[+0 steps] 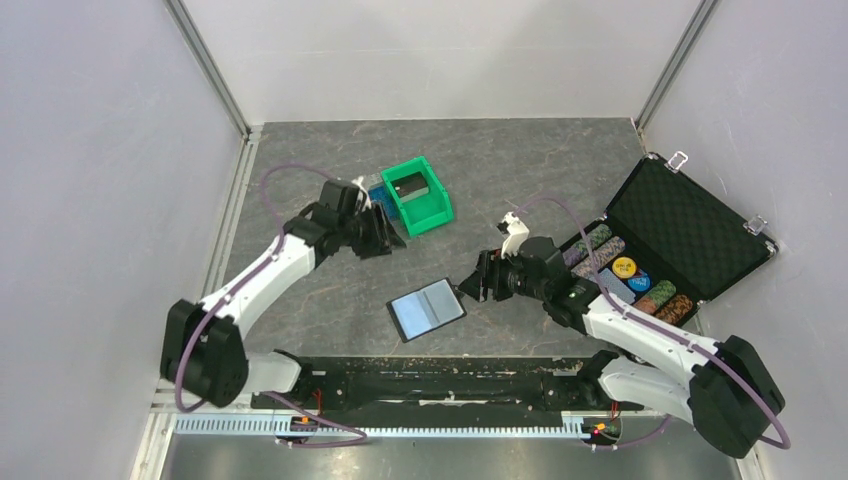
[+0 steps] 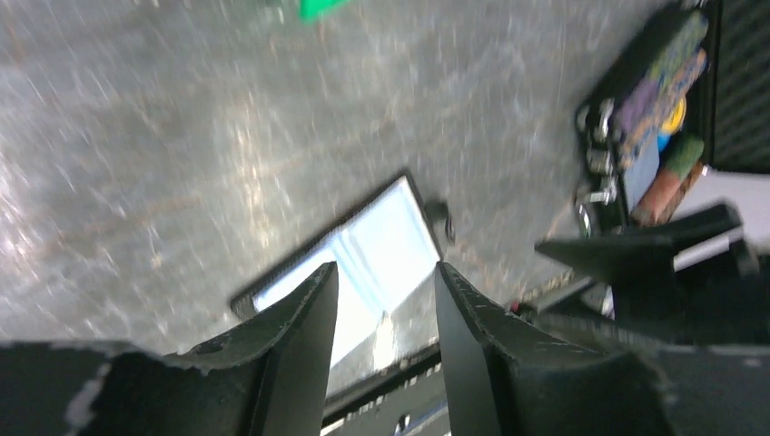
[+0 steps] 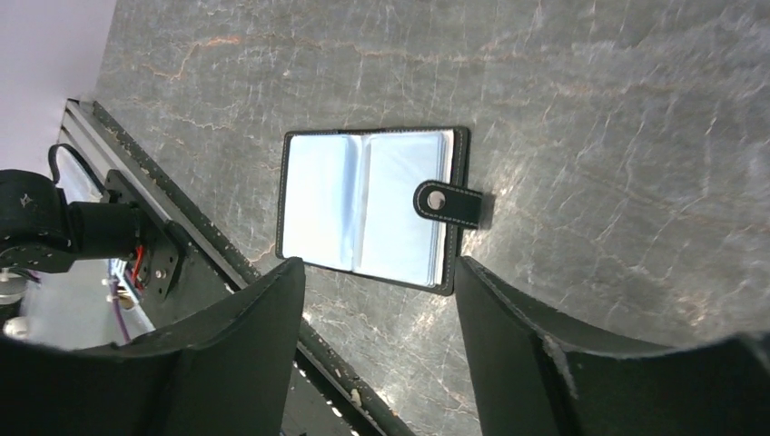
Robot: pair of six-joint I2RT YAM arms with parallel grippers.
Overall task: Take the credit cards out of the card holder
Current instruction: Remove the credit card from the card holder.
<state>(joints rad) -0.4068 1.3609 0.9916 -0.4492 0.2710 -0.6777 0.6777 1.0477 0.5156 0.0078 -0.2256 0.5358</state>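
The card holder [image 1: 427, 308] lies open and flat on the table near the front edge. Its two glossy blue-grey faces point up and its snap strap [image 3: 449, 204] sticks out to one side. It also shows in the right wrist view [image 3: 368, 207] and, blurred, in the left wrist view [image 2: 363, 259]. No black credit cards show in its sleeves or elsewhere. My right gripper [image 1: 470, 285] is open and empty just right of the holder, not touching it. My left gripper [image 1: 385, 235] is open and empty, raised next to the green bin [image 1: 418, 195].
The large black foam-lined case [image 1: 680, 225] stands open at the right with rows of poker chips [image 1: 630, 275]. The green bin has something dark inside and a blue item [image 1: 375, 190] to its left. The black base rail [image 1: 430, 375] runs along the front.
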